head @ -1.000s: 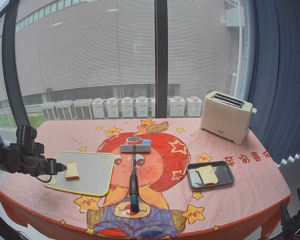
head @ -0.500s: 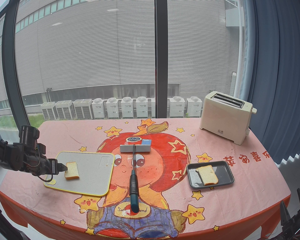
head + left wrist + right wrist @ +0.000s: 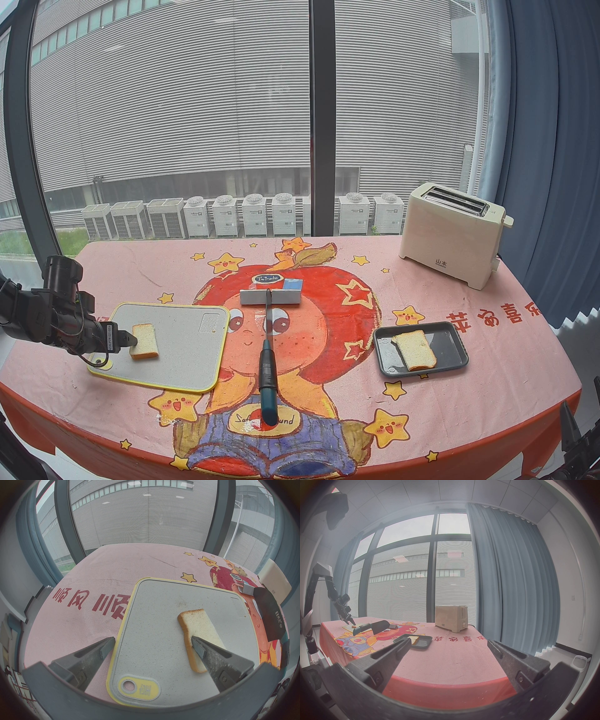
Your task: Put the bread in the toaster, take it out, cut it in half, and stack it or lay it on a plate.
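A half slice of bread [image 3: 144, 340] [image 3: 200, 633] lies on the grey, yellow-rimmed cutting board [image 3: 181, 350] [image 3: 156, 611] at the table's left. My left gripper [image 3: 127, 340] [image 3: 151, 644] is open, low over the board's left end. One finger reaches over the bread's near end, the other sits past the board's edge. A second half slice [image 3: 414, 350] lies on the dark plate [image 3: 453, 350] at right. The cream toaster [image 3: 453, 234] stands at the back right with empty slots. My right gripper [image 3: 448, 645] is open and empty, off the table's front right corner.
A knife [image 3: 268, 356] with a teal handle lies in the middle of the table, its blade tip resting on a small grey holder [image 3: 270, 295]. The window runs behind the table, and a blue curtain [image 3: 550, 156] hangs to the right.
My left arm has come down and slightly right, bringing its fingertips closer to the bread on the board. Nothing else has moved.
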Motion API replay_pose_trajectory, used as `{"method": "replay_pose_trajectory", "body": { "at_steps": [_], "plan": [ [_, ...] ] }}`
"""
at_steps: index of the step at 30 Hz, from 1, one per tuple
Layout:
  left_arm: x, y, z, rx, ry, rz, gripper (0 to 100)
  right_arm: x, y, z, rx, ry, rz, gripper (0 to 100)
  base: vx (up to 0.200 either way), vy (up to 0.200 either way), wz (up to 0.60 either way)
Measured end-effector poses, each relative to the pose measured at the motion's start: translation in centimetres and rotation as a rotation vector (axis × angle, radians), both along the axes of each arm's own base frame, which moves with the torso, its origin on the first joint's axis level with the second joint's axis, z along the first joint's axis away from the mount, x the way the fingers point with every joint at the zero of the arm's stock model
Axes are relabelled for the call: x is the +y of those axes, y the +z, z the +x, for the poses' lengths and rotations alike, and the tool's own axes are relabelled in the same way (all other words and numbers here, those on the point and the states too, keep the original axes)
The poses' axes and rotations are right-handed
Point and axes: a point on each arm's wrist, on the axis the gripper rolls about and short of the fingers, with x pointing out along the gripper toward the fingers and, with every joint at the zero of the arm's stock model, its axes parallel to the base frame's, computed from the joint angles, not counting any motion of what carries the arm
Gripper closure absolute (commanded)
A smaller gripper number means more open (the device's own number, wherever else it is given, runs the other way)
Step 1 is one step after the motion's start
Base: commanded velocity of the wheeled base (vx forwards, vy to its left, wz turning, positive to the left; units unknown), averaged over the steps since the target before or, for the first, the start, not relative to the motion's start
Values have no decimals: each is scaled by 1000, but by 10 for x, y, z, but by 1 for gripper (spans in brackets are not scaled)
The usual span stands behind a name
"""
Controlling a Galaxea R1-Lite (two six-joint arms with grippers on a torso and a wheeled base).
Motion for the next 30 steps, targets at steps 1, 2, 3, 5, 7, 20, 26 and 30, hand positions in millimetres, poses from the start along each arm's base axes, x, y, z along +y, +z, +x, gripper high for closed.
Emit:
{"method": "replay_pose_trajectory", "body": {
  "at_steps": [1, 2, 3, 5, 7, 20, 26, 30],
  "plan": [
    [0, 0, 0, 0, -1, 0, 0, 0, 0, 0, 0, 0, 1, 0, 0, 0, 0],
    [0, 0, 0, 1, -1, 0, 0, 0, 0, 0, 0, 0, 0, 0, 0, 0, 0],
    [0, 0, 0, 2, -2, 1, 0, 0, 0, 0, 0, 0, 0, 0, 0, 0, 0],
    [0, -1, 0, 4, -3, 2, 100, 0, 0, 0, 0, 0, 0, 0, 0, 0, 0],
    [0, -1, 0, 5, -2, 2, 100, 0, 0, 0, 0, 0, 0, 0, 0, 0, 0],
    [0, 1, -1, 0, 2, 4, 100, 0, 0, 0, 0, 0, 0, 0, 0, 0, 0],
    [-1, 9, -4, -28, -4, 7, 100, 0, 0, 0, 0, 0, 0, 0, 0, 0, 0],
    [-1, 12, -6, -38, -2, 9, 100, 0, 0, 0, 0, 0, 0, 0, 0, 0, 0]
  ]
}}
